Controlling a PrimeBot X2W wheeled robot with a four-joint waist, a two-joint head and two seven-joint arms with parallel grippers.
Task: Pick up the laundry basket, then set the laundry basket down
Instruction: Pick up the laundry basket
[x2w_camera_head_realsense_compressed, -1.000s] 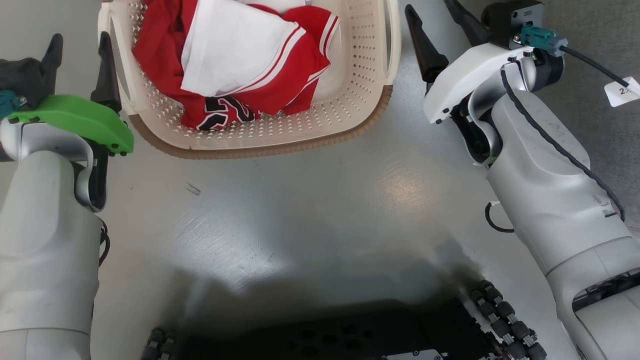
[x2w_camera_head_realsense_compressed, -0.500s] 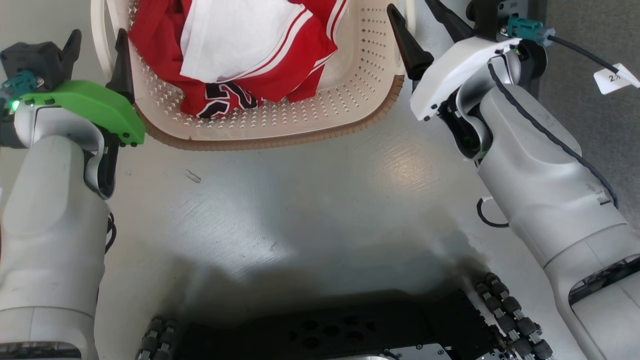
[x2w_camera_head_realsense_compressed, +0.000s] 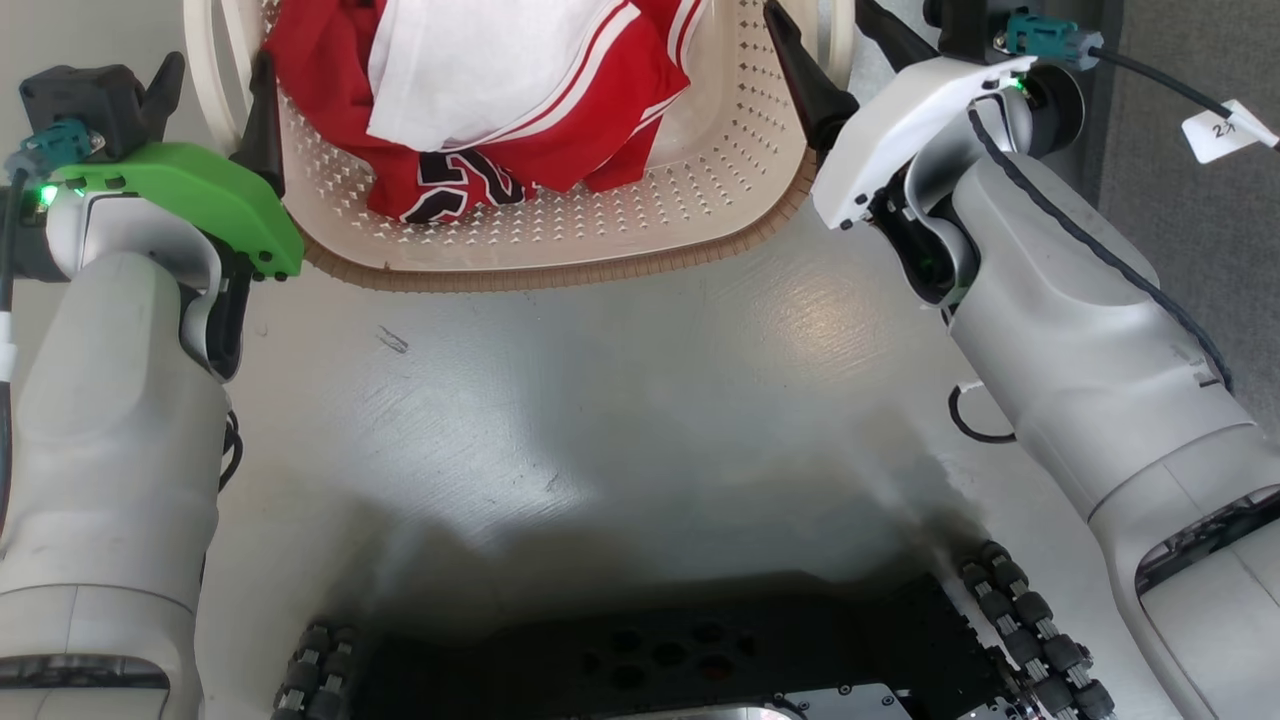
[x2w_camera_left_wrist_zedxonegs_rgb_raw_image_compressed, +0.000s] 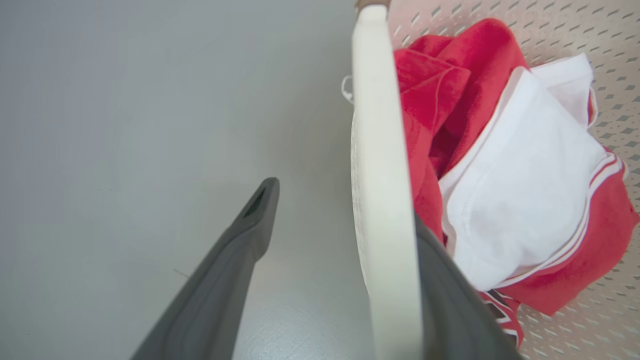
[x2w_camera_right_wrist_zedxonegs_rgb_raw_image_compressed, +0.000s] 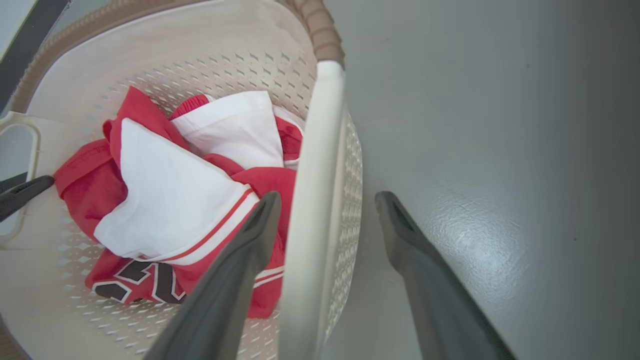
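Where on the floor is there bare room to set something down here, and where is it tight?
Bare floor spans the patch bordered by the brown rim of the laundry basket, the left forearm, the right forearm and the robot's dark base. Crowded: the basket holds red and white clothes, and the left pincer and right pincer each straddle a loop handle, open.

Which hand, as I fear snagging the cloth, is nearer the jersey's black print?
Left. The left hand straddles the laundry basket handle on the black print side; the right hand straddles the opposite handle, beyond the heaped clothes.
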